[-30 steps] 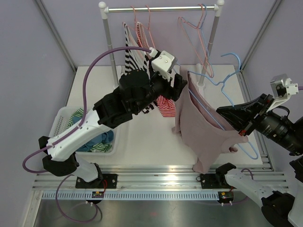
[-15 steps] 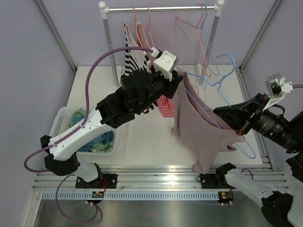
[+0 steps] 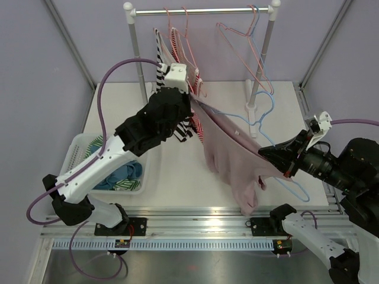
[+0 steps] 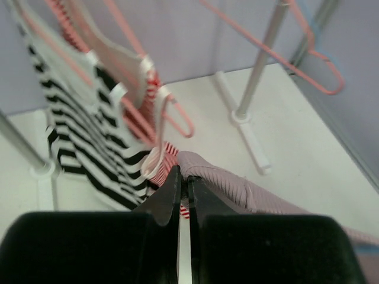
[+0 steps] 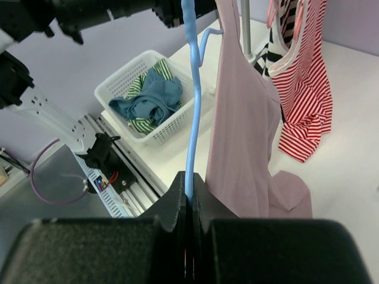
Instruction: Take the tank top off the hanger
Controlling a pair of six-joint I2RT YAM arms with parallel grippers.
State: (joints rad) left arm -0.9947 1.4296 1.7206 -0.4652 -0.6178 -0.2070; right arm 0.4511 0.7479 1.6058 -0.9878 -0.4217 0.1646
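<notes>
From my station, the metal clothes rail point(image 3: 201, 10) stands at the back of the white desk point(image 3: 172, 168), with striped tops point(image 3: 161, 56) hanging at its left end. The white plastic basket point(image 3: 127, 189) sits near left. The pink tank top point(image 3: 228, 154), on the blue wire hanger point(image 3: 260, 112), spans between my left hand point(image 3: 192, 100) and right hand point(image 3: 265, 153).
</notes>
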